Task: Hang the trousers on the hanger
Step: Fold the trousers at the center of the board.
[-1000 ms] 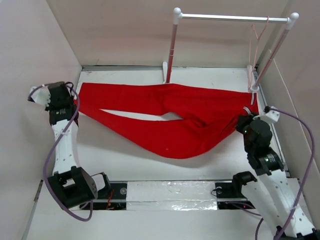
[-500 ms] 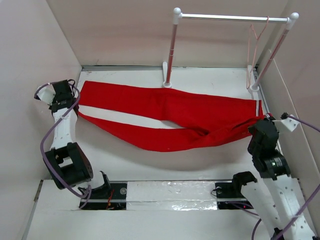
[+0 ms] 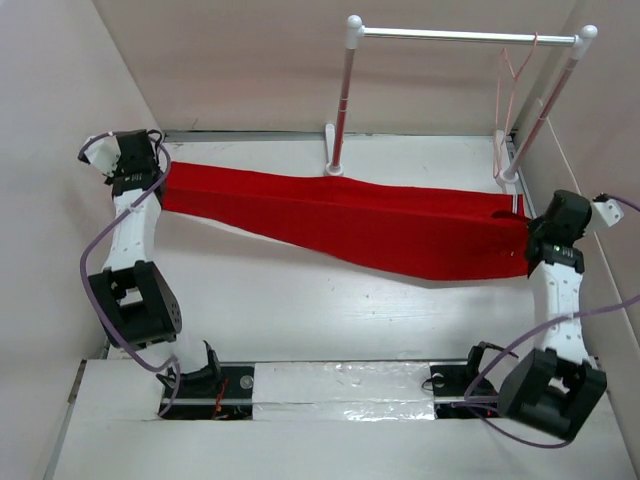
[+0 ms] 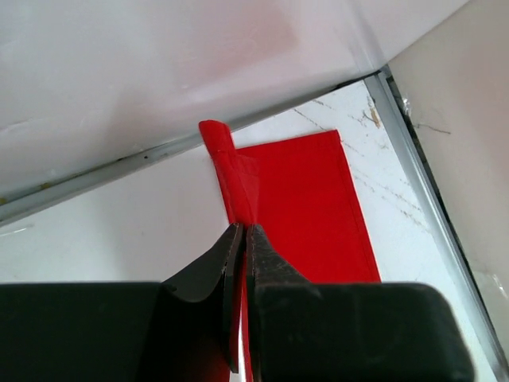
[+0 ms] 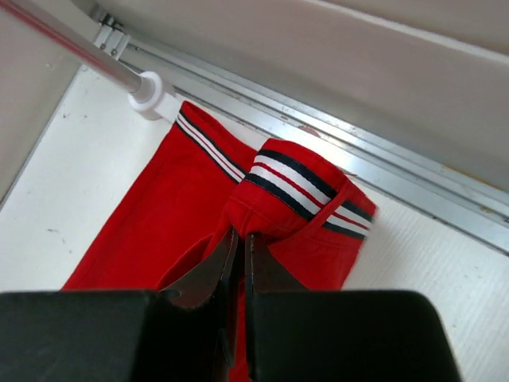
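Top view: trousers [image 3: 380,225] lay pulled out long across the table [image 3: 300,310], from approx 10 o'clock to 3 o'clock, legs stacked into one red band, lower edge bowing toward 6 o'clock near the R end. L gripper [image 3: 152,178] sat at the 10 o'clock end, by the L wall, w/ the R gripper [image 3: 528,232] at the 3 o'clock end, by the R wall. L wrist view: L gripper [image 4: 243,239] had its jaws closed tight on a thin fold of red cloth; the fold rose toward 12 o'clock from the tips to a rolled end, and a flat red panel lay at 1 o'clock beside it on the table. R wrist view: R gripper [image 5: 241,243] had its jaws pinched together on the striped waist end of the trousers, which humped over the tips at 12 o'clock, white & dark stripes showing; more red cloth spread at 9 o'clock. Rack [image 3: 465,36] stood at the back, 12 to 1 o'clock, its R foot just beyond the waist end. Hanger [image 3: 499,110] hung from the R end of the rack bar at 1 o'clock, well above the trousers, not touching them. Couldn't tell whether the mid part of the trousers touched the table.
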`<state>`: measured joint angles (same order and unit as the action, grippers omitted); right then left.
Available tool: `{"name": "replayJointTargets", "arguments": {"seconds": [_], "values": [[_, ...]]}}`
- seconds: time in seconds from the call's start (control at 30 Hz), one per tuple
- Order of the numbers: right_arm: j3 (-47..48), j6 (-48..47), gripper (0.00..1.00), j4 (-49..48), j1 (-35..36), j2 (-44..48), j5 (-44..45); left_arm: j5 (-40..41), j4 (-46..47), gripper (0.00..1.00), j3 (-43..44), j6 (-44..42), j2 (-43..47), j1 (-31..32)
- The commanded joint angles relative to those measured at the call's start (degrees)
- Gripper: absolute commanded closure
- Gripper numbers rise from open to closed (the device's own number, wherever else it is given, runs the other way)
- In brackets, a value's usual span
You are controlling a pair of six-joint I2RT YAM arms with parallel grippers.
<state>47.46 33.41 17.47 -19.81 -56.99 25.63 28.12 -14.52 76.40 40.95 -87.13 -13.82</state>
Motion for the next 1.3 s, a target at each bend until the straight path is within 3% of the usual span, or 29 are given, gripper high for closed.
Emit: {"name": "replayJointTargets", "arguments": {"seconds": [0.0, 0.17, 0.77, 1.27], "values": [[5.8, 0.4, 1.0, -11.0, -5.9, -5.8, -12.5, 4.4, 1.3, 1.0, 4.7, -1.7, -3.5, -0.4], [12.1, 1.1, 1.0, -11.1, -6.5, -14.6, -15.3, 7.5, 0.8, 1.0, 6.8, -2.1, -6.4, 1.5], [17.9, 2.5, 0.99, -15.6, -5.9, -26.9, -14.1, 11.3, -1.8, 1.0, 17.9, -6.1, -17.2, 2.8], [26.5, 1.7, 0.96, -16.9, -3.6, -40.5, -11.1, 14.6, -4.4, 1.0, 41.1, -11.6, -36.3, 6.5]]}}
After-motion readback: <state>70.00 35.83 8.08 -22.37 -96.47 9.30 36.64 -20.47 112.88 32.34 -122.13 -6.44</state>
